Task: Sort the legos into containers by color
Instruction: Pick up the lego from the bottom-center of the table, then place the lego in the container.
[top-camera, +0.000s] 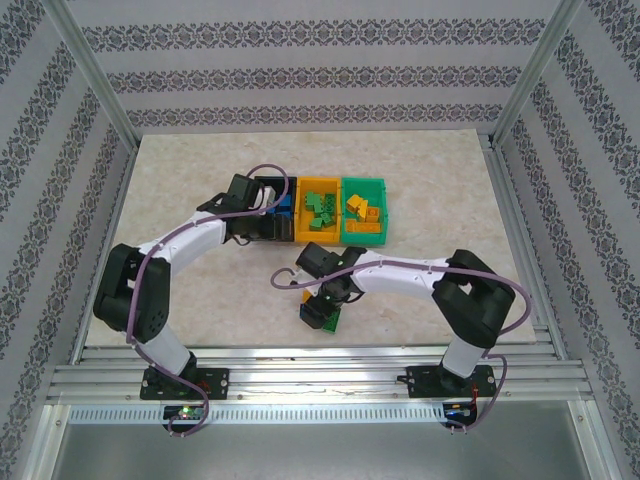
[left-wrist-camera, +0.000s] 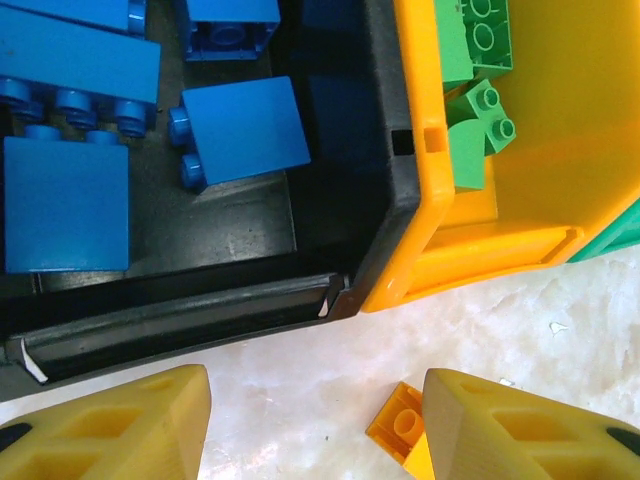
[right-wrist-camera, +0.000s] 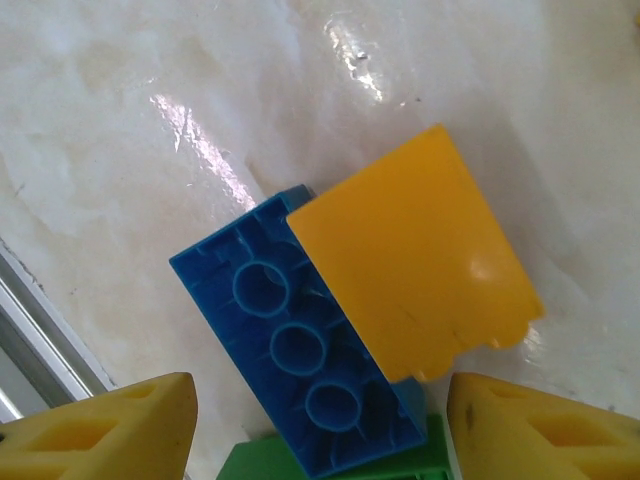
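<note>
**Loose legos.** A blue brick (right-wrist-camera: 290, 350) lies underside up. A yellow-orange brick (right-wrist-camera: 410, 260) overlaps one long edge; I cannot tell whether it rests on the blue one or only leans against it. A green brick (right-wrist-camera: 330, 465) touches the blue brick's near end. The cluster sits near-centre on the tabletop (top-camera: 180, 190), well apart from the bins.

**Right gripper** (right-wrist-camera: 322, 400): hovers over the cluster, fingers (right-wrist-camera: 100, 430) open, straddling the bricks and gripping nothing.

**Risk 1.** Three colours touch between the fingers. Closing here would likely catch two bricks or tip the yellow-orange one away, and a mixed pick puts a wrong colour in a bin.

**Risk 2.** A small orange brick (left-wrist-camera: 400, 425) lies just beside one finger (left-wrist-camera: 500, 420) of the left gripper (left-wrist-camera: 315, 400), which is open and empty. It is near the walls of the black bin (left-wrist-camera: 180, 320) and the orange-yellow bin (left-wrist-camera: 560, 150). An off-centre descent could flick the brick away or shove the bins.

**Bins.** They stand in a row, far-centre.
- The black bin holds blue bricks.
- The orange-yellow bin holds green bricks.
- The green bin (top-camera: 363, 236) holds yellow bricks.

**Surface.** Pale, marbled and glossy with glare, so bricks probably slide easily.

**Room.** Striped patterned walls (top-camera: 300, 80), aluminium posts (top-camera: 95, 75) and rails (top-camera: 320, 380) at the near edge.
</note>
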